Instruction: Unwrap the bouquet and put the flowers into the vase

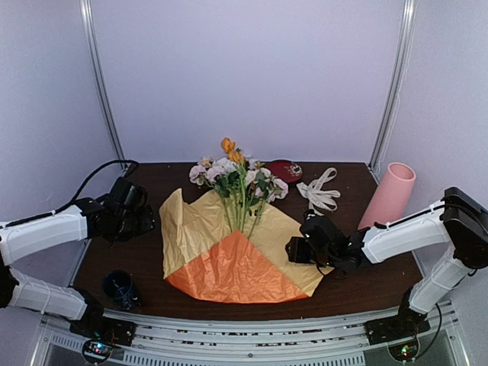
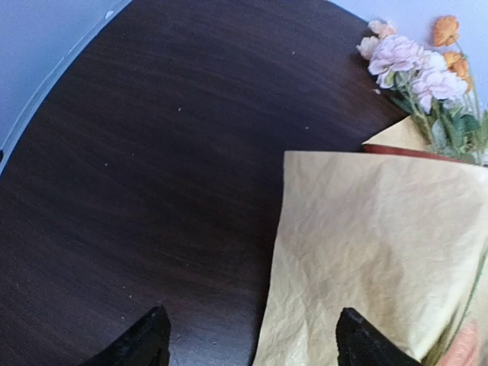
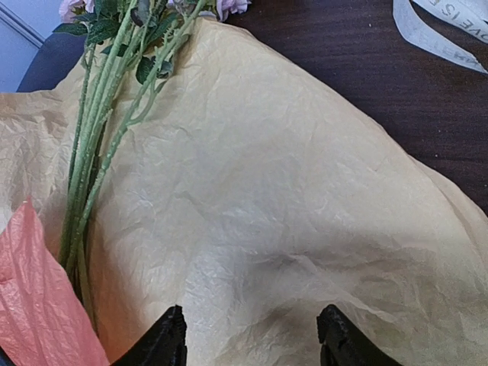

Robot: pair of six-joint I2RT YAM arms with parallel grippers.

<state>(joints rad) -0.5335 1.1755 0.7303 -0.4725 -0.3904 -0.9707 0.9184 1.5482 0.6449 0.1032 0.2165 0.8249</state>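
Observation:
The bouquet lies unwrapped in the middle of the table. Its yellow-tan and orange paper (image 1: pixel 229 255) is spread out, and the flowers (image 1: pixel 240 179) lie on it with blooms toward the back and green stems (image 3: pixel 95 137) running to the orange sheet. The pink vase (image 1: pixel 390 194) stands at the right edge. My left gripper (image 1: pixel 150 219) is open at the paper's left edge, with nothing between its fingers (image 2: pixel 252 335). My right gripper (image 1: pixel 292 249) hangs open over the paper's right part (image 3: pixel 267 198), with nothing between its fingers (image 3: pixel 252 335).
The cream ribbon (image 1: pixel 320 191) lies loose on the table behind the right gripper. A dark red dish (image 1: pixel 284 169) sits behind the blooms. A dark blue cup (image 1: pixel 120 288) stands at the front left. White walls close in the back and sides.

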